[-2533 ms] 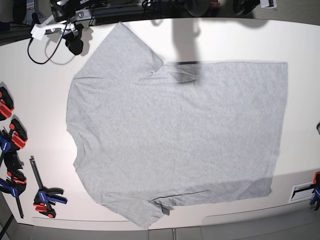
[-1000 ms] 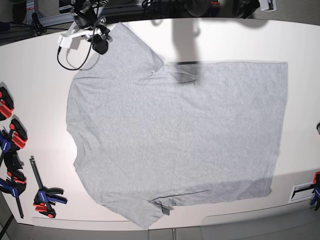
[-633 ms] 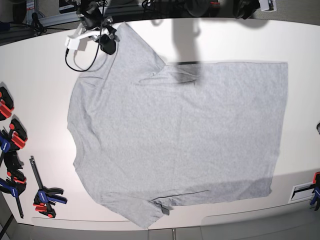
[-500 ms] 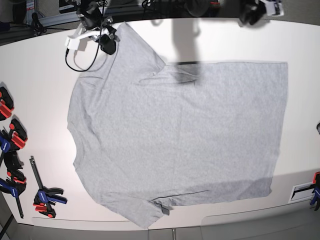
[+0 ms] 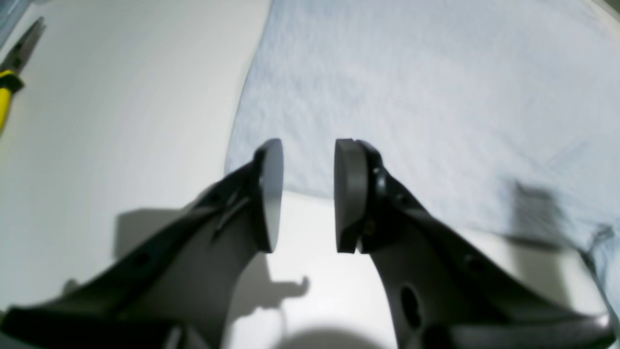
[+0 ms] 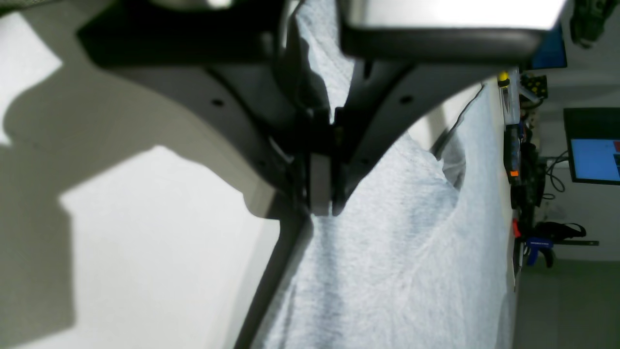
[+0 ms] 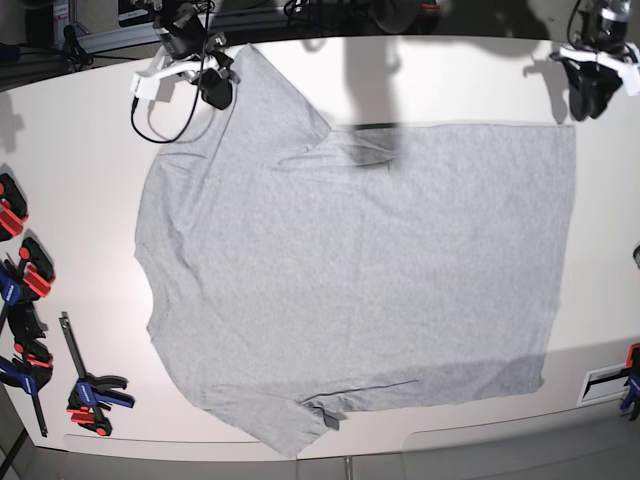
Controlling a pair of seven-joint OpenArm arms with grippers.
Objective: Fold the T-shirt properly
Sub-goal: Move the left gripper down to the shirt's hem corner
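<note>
The light grey T-shirt (image 7: 360,270) lies spread flat on the white table (image 7: 70,180), plain side up, with its neck end to the left and its hem to the right. My right gripper (image 7: 217,92) sits at the far left sleeve. In the right wrist view it (image 6: 322,194) is shut, pinching the T-shirt's fabric (image 6: 387,271) at its edge. My left gripper (image 7: 590,100) hovers just beyond the far right hem corner. The left wrist view shows it (image 5: 302,194) open and empty, with the T-shirt's corner (image 5: 411,87) just ahead of the pads.
Several red, black and blue clamps (image 7: 25,300) line the left table edge, with one more (image 7: 95,392) near the front left. Another clamp (image 7: 630,385) sits at the right edge. Yellow-handled pliers (image 5: 9,72) lie on the table beside the left gripper.
My right gripper slid right onto the sleeve and pulled the shoulder edge slightly inward. My left arm came into view at the top right and dropped toward the hem corner.
</note>
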